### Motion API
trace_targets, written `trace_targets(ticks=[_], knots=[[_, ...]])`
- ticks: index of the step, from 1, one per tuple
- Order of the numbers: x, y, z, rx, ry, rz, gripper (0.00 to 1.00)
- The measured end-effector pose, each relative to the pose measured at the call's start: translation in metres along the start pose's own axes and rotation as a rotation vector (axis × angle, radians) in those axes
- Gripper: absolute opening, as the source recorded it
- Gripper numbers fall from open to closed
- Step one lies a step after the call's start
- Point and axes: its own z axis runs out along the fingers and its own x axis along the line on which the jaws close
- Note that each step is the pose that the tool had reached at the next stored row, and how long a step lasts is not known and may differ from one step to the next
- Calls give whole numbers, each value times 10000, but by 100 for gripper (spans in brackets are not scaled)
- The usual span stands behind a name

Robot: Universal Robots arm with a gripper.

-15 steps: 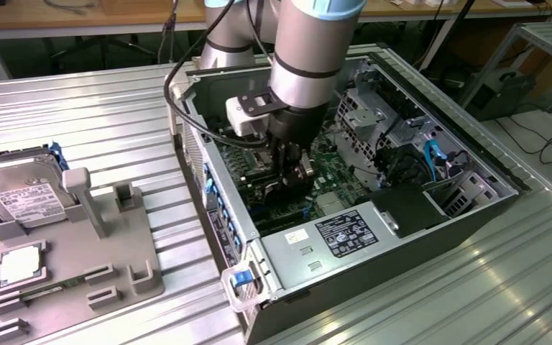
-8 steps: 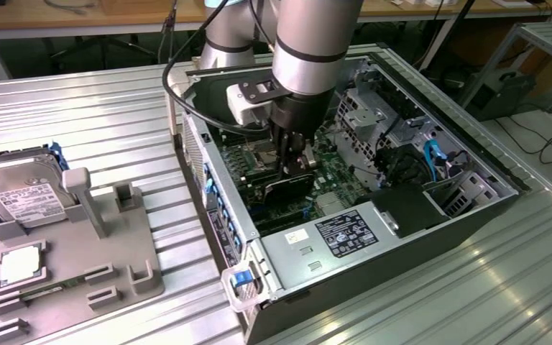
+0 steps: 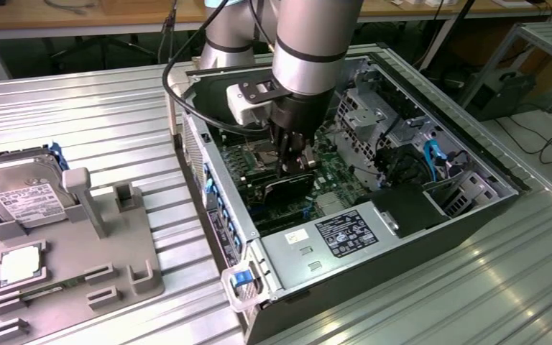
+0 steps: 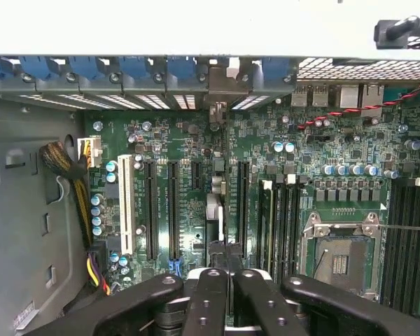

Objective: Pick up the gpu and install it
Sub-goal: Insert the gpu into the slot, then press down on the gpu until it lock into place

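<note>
The gpu (image 3: 290, 192) stands on edge inside the open computer case (image 3: 468, 154), its black cooler face showing, down at the motherboard's expansion slots. In the wrist view the gpu (image 4: 219, 217) is edge-on, running from the rear bracket openings toward my fingers. My gripper (image 3: 292, 162) hangs straight above the card's top edge. Its black fingers (image 4: 206, 301) are drawn together with only a thin slit between them, so my gripper (image 4: 229, 301) is shut. The fingertips do not pinch the card; whether they touch it I cannot tell.
The green motherboard (image 4: 175, 147) has free black slots beside the card and an open CPU socket (image 4: 339, 259). A power supply (image 3: 338, 233) fills the case's near end. On the exterior view's left, a grey fixture (image 3: 84, 244) holds a hard drive (image 3: 17, 190) and a square chip (image 3: 19, 264).
</note>
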Motion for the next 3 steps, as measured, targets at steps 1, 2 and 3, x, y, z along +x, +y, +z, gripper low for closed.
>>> trace_targets(ticks=[1,2,3], knots=[[0,0,0,-1,1,0,11],[0,0,0,0,0,0,11],[0,0,0,0,0,0,11]])
